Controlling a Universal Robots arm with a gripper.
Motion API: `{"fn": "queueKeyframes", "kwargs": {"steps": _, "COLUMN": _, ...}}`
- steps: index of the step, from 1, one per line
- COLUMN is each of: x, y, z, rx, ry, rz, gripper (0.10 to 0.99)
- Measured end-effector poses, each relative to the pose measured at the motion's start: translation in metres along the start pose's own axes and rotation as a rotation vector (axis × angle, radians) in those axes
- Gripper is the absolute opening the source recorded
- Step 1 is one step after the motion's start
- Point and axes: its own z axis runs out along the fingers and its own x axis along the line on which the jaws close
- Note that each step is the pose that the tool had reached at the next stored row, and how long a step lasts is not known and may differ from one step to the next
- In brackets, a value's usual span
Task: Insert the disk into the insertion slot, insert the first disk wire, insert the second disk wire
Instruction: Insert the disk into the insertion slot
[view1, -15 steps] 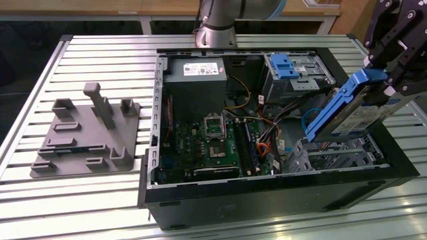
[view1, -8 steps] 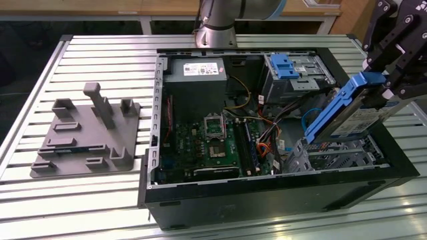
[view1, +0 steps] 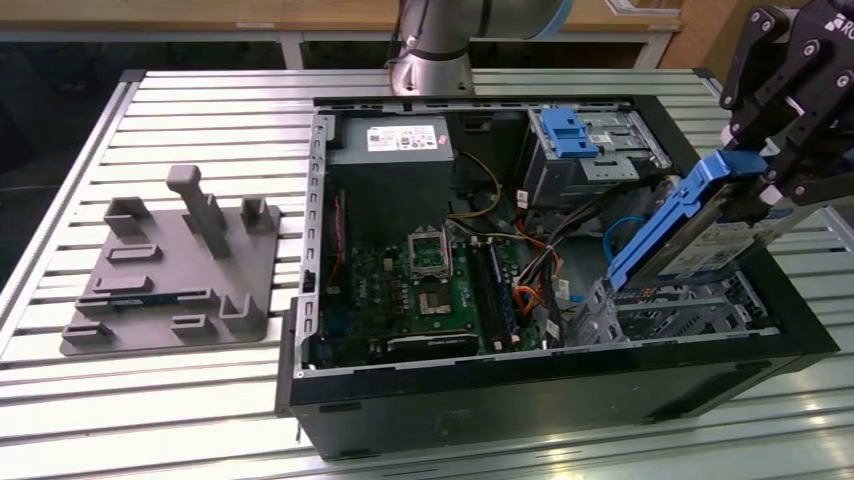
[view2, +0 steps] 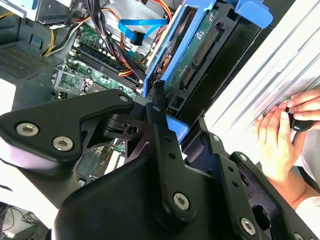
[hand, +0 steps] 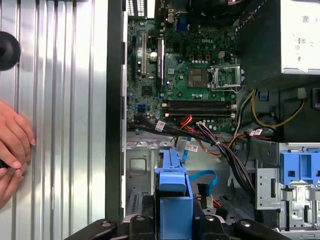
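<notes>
Now we see the gripper (view1: 763, 185) clamped on the upper end of the disk (view1: 701, 240), which hangs tilted in its blue carrier, lower end dipping toward the insertion slot (view1: 681, 312) at the near corner of the open computer case (view1: 534, 400) on the exterior view's right. We cannot tell whether disk and slot touch. A person's hands (hand: 12, 145) rest on the slatted table (view1: 200, 390) beside the case

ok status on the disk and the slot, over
Black gripper, jaws shut on silver hard drive in blue plastic carrier. Drive tilted above silver perforated-metal drive cage, not seated. Blue flat cable loose close beside the drive.
</notes>
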Motion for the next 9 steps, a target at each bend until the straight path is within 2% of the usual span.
{"fn": "queueKeyframes", "kwargs": {"steps": 9, "x": 0.0010, "y": -0.0001, "z": 0.0060, "rx": 0.000, "ry": 0.0011, "rz": 0.000, "gripper": 0.365}}
